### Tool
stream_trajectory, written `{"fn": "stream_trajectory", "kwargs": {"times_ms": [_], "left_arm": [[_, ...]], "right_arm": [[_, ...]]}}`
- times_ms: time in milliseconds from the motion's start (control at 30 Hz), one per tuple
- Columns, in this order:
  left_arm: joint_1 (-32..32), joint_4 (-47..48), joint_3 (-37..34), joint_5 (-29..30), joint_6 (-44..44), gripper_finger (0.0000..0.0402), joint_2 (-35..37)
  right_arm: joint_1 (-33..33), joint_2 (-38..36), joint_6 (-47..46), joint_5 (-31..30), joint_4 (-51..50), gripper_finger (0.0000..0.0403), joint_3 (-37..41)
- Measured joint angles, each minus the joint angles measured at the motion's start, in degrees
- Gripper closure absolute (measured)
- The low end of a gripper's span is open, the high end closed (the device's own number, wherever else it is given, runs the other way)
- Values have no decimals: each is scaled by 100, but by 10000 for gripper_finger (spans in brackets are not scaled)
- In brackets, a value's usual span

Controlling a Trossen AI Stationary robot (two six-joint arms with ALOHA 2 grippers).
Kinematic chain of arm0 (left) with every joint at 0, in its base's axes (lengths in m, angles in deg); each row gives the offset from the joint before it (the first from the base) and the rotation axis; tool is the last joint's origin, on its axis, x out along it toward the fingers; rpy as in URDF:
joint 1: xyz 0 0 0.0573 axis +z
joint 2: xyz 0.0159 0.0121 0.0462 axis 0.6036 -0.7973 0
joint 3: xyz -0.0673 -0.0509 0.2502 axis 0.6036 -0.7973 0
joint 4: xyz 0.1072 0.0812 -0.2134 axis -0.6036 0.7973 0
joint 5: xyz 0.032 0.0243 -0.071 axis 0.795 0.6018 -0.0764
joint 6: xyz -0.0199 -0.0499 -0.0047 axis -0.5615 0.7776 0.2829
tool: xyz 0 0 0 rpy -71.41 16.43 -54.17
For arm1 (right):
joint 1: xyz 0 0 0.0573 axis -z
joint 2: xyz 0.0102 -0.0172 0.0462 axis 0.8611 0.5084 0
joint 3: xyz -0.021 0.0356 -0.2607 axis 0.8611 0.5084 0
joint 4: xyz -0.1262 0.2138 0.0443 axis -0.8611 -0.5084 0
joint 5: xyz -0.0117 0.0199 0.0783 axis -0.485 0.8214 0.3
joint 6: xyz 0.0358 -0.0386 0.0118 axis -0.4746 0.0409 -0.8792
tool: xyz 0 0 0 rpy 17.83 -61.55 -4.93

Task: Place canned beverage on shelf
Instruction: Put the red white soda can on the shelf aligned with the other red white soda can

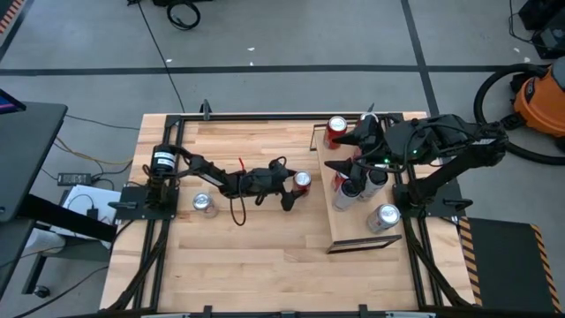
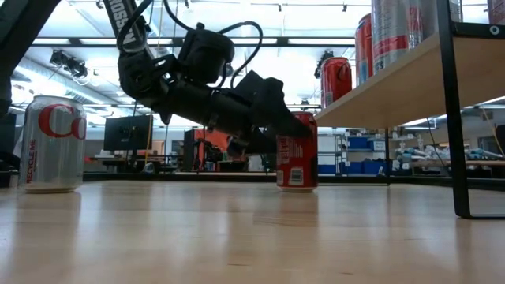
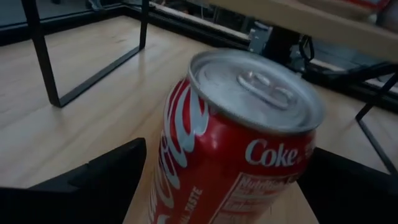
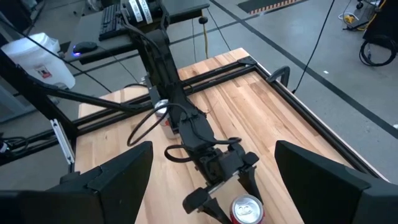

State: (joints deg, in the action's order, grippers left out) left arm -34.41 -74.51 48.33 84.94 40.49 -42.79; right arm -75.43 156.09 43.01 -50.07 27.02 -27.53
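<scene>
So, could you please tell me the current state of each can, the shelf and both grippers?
Red Coke can: upright on the table, between the left gripper's open jaws, not yet gripped.
Left gripper: open, around the red Coke can.
Silver can: upright on the table, untouched.
Shelf: standing, several cans upright on it.
Right gripper: open, empty, above the shelf.
</scene>
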Motion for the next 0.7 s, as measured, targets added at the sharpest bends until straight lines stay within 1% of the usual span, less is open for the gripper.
{"fn": "stream_trajectory", "kwargs": {"times_ms": [233, 367, 533, 633, 700], "left_arm": [[33, -154, 2, 52, 281, 7, 0], [31, -171, 2, 52, 290, 24, 0], [33, -166, 2, 52, 288, 55, 4], [47, -191, 2, 52, 540, 70, 9], [80, -185, -2, -58, 761, 73, 51]], "right_arm": [[0, 31, -9, -12, 39, 55, 0], [0, 58, 9, -11, 41, 55, 0], [0, 72, 2, -11, 47, 55, 0], [0, 74, 2, -11, 40, 55, 0], [0, 52, 2, 1, 50, 55, 0]]}}
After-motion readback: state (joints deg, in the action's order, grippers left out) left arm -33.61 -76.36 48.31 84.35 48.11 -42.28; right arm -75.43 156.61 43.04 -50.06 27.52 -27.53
